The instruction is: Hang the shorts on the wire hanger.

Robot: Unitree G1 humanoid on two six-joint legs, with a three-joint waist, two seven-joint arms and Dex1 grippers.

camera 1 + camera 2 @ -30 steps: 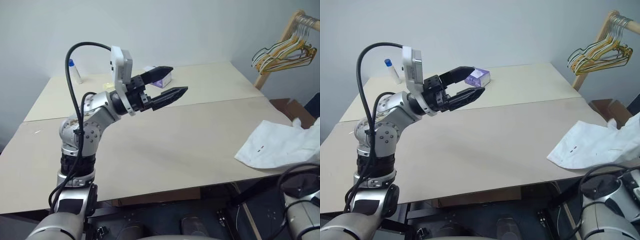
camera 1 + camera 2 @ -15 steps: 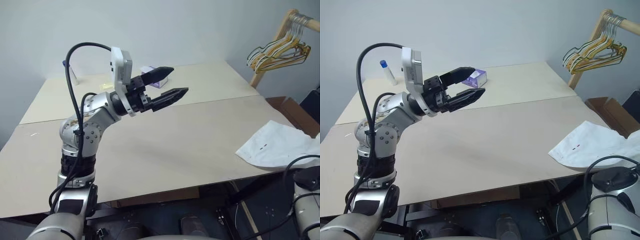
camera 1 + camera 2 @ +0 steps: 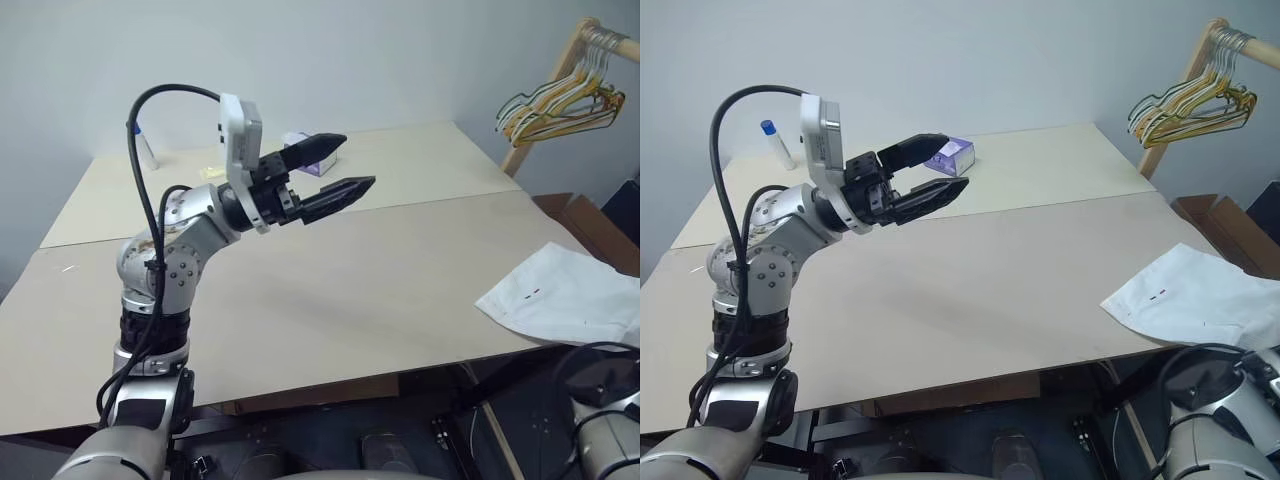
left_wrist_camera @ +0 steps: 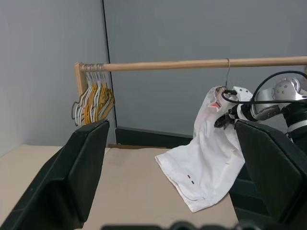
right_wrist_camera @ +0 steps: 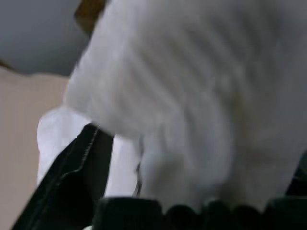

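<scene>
At table's right edge: shorts [image 3: 1195,300] draped; left claw [image 3: 338,168] open.

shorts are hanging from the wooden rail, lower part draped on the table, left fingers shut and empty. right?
Not quite: the left gripper's fingers are open, not shut, as the left eye view shows. The rest stands: the shorts hang from the wooden rail with the lower part on the table.
</scene>
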